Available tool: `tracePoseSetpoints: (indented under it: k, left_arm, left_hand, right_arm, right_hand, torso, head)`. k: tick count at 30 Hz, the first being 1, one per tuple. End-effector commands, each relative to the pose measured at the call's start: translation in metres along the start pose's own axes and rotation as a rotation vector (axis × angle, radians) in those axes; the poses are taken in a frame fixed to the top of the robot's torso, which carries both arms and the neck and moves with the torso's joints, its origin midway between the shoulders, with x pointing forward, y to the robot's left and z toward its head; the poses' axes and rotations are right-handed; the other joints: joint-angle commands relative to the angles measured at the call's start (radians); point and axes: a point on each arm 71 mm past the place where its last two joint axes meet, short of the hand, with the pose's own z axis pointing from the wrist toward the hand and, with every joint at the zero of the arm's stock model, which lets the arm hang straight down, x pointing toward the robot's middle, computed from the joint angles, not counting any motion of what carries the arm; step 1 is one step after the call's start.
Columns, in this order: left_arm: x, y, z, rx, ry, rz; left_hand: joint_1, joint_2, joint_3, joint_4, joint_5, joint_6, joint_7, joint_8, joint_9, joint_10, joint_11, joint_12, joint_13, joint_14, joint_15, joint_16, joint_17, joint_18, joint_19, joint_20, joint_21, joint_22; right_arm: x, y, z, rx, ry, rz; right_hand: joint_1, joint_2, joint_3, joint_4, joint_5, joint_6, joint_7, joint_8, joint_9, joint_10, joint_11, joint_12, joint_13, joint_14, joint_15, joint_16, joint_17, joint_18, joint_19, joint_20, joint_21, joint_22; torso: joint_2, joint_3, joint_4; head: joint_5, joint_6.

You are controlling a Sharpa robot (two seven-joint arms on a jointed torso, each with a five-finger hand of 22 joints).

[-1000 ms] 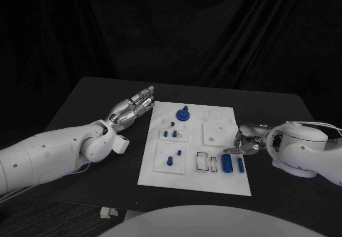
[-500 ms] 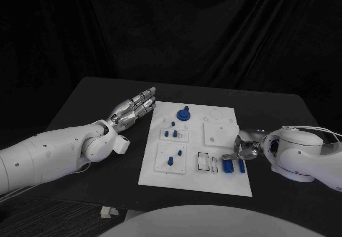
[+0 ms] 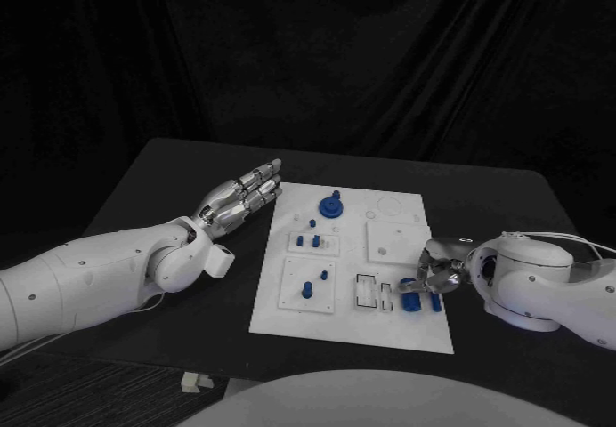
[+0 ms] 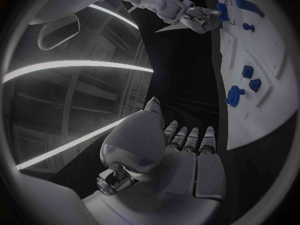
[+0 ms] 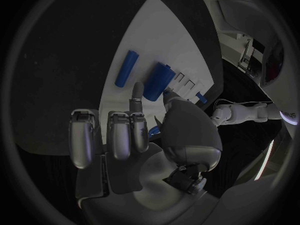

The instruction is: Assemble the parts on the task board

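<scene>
Moved left and down since a second ago: right hand [image 3: 441, 271], now over the blue parts [image 3: 411, 294] at the task board [image 3: 398, 334] lower right. Fingers curled; maybe touching a part, cannot tell. Left hand [image 3: 241, 197] flat, holding nothing. Best gripped slowly.

A black table [image 3: 500, 191] stands in the middle of a very dark space, its top matt and its far corners rounded off. Behind it a black curtain [image 3: 385, 80] hangs in soft vertical folds, closing off the whole back of the room. Beyond the near left corner of the table a strip of dark floor [image 3: 116, 382] shows, with a small pale scrap lying on it. Overhead, long bright strip lights [image 4: 75, 65] run across a dim ceiling of beams and panels
</scene>
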Motion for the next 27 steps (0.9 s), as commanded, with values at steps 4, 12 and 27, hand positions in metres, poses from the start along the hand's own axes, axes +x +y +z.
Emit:
tracePoseSetpoints:
  k: [4,12,27]
  left_arm:
    - [0.0030,0.0011,0.0007,0.000,0.017,-0.022]
    - [0.0036,0.0022,0.0005,-0.006,0.022,-0.027]
    - [0.0046,0.0035,0.0005,-0.012,0.028,-0.032]
  left_hand:
    - [0.014,0.001,0.008,0.000,0.006,0.003,0.011,0.007,0.001,0.003,0.008,0.007,0.001,0.000,0.012,-0.004,-0.001,0.006,0.001,0.007,-0.004,0.001]
    - [0.017,0.001,0.010,0.000,0.008,0.016,0.028,0.012,0.003,0.004,0.011,0.010,0.001,0.000,0.018,-0.004,-0.001,0.005,0.001,0.013,-0.004,0.002]
    - [0.023,0.002,0.013,-0.003,0.022,0.017,0.034,0.013,0.003,0.005,0.018,0.012,0.002,0.000,0.024,-0.004,-0.001,0.004,0.002,0.018,-0.004,0.003]
  right_arm:
    - [0.0040,0.0007,0.0025,0.012,0.013,-0.012]
    - [0.0092,0.0021,0.0054,0.009,0.031,-0.018]
    - [0.0084,0.0066,0.0062,-0.028,-0.016,0.016]
  right_hand:
    - [-0.001,0.009,-0.002,-0.004,0.000,0.004,-0.004,0.000,0.006,0.102,-0.007,0.002,0.263,0.102,-0.008,0.003,0.263,-0.012,0.084,-0.008,-0.006,0.247]
    - [0.008,0.021,0.004,-0.007,0.068,-0.010,0.003,-0.038,0.008,0.102,-0.001,0.002,0.263,0.102,-0.005,0.003,0.263,-0.010,0.081,-0.006,-0.010,0.245]
    - [0.172,0.028,0.104,-0.124,0.603,-0.030,0.011,-0.136,0.004,0.102,0.005,0.002,0.263,0.102,0.001,0.003,0.263,-0.007,0.073,0.001,-0.020,0.241]
  torso:
    - [-0.001,0.0003,0.0012]
    - [-0.001,0.0001,0.0001]
    - [-0.001,0.0001,0.0013]
  head:
    - [-0.002,0.000]
    - [0.000,0.000]
    - [-0.001,0.000]
